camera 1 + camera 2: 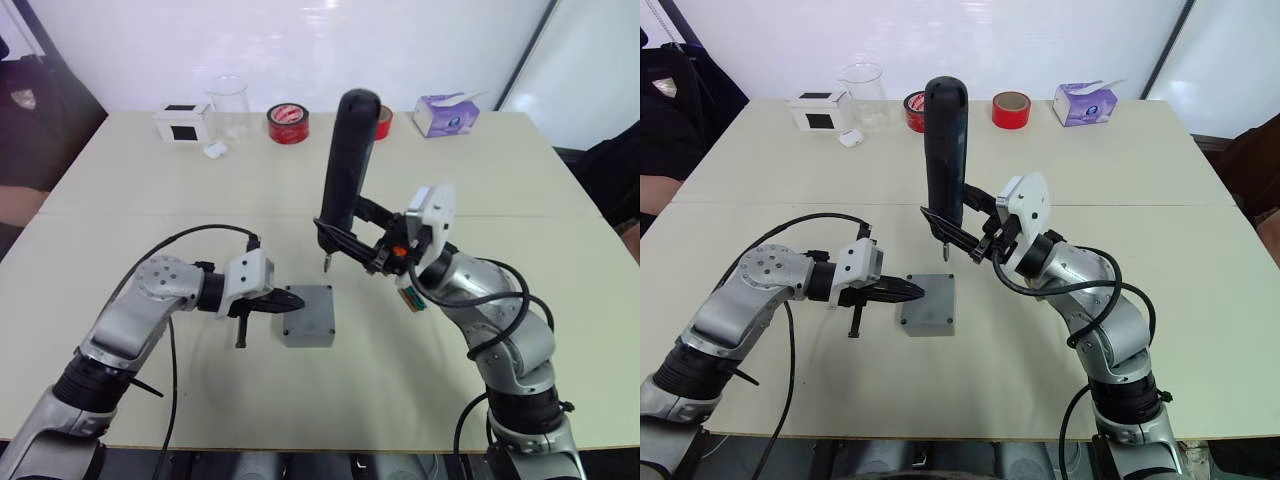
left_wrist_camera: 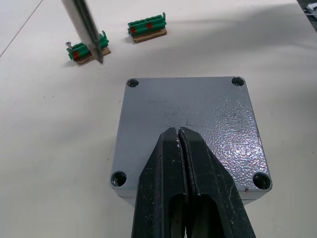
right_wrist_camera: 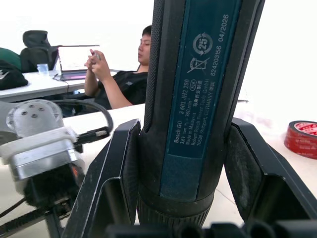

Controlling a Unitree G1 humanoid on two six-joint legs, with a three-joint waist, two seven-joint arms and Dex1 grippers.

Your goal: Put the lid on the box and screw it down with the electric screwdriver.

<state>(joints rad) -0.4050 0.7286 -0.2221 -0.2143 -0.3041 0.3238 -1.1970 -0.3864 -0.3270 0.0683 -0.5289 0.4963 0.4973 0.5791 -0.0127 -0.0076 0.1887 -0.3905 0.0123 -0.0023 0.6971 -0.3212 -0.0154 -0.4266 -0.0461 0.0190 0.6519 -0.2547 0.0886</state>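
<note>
The grey lid (image 2: pixel 198 109) lies flat on the grey box (image 1: pixel 305 339) at the middle of the table, with a screw hole at each corner. My left gripper (image 1: pixel 296 300) is shut, and its fingertips (image 2: pixel 171 136) rest on top of the lid. My right gripper (image 1: pixel 345 240) is shut on the black electric screwdriver (image 1: pixel 350 150), which stands upright. The screwdriver's metal bit (image 1: pixel 325 265) points down above the table, just behind the box. Its blue label (image 3: pixel 195 89) shows between the two fingers in the right wrist view.
At the far edge stand a white box with a black square (image 1: pixel 183 123), a clear beaker (image 1: pixel 229 105), two red tape rolls (image 1: pixel 288 123) and a tissue pack (image 1: pixel 446 113). Green terminal blocks (image 2: pixel 146 27) lie to the right of the box. A seated person (image 3: pixel 124 74) is behind.
</note>
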